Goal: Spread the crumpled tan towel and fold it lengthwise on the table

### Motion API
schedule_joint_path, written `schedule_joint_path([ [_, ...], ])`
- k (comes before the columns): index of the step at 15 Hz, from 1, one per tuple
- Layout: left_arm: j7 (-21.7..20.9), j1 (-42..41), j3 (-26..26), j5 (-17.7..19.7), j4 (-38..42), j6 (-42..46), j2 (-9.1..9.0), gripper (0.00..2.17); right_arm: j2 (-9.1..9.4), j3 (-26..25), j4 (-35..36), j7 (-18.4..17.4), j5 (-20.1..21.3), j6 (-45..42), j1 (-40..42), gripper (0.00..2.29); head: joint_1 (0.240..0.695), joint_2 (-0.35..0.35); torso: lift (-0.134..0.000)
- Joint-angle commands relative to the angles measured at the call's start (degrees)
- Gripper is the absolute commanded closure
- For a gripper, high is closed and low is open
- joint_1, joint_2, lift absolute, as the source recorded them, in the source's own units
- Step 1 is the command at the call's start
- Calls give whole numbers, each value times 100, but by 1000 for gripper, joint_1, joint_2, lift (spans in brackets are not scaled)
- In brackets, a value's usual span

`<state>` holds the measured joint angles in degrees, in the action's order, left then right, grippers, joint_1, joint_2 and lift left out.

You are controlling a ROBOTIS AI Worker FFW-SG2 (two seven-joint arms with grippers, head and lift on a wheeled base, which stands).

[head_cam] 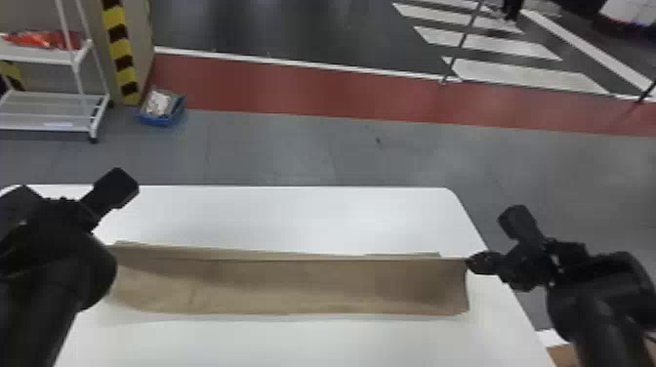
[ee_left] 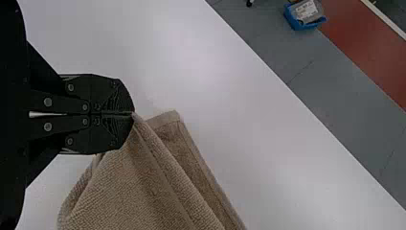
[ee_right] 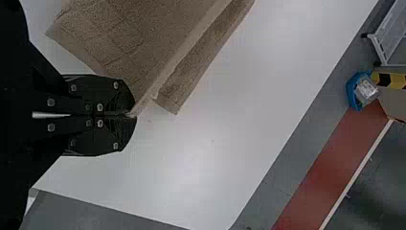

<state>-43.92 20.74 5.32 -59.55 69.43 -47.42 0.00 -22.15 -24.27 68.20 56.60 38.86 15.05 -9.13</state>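
- Nearest me, my black left gripper [ee_left: 133, 114], with its two flat fingers, was over the table's left side, clamped on one end of the towel's edge. I judged the wide grip was there to stop the span sagging.
- My black right gripper [ee_right: 135, 115], a matching pair of flat fingers, was pinched on the opposite end of that edge, by the table's right side. I read the two holds as keeping the edge straight for the lengthwise fold.
- The tan, looped-pile cloth towel [head_cam: 293, 288] ran across the table as a long, narrow band, its near face hanging in soft ripples. Its pile was nubbly, with grid-like creases toward the right side and a smoother, flatter border.
- A thin strip of the towel's other layer lay just beyond the held edge, so I judged the layers needed lining up before I let go.
- The smooth white table [head_cam: 273, 210] with rounded corners had bare surface beyond the towel, which I took as room to work.
- Past the table's far left corner, a blue open-topped bin [head_cam: 161, 121] sat on the floor.
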Motion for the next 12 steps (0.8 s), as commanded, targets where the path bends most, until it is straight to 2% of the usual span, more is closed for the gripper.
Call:
schedule_joint_path([
  [1, 33, 53, 101, -57, -123, 0, -15, 1831, 0, -34, -9, -9, 7, 21, -71, 1831, 695, -262, 0],
  [4, 129, 159, 233, -92, -360, 0, -15, 1831, 0, 133, -158, -343, 86, 126, -176, 1831, 695, -267, 0],
  [12, 173, 220, 251, -92, -536, 18, -15, 1831, 80, 607, -826, -800, 192, 214, -757, 1828, 695, -252, 0],
])
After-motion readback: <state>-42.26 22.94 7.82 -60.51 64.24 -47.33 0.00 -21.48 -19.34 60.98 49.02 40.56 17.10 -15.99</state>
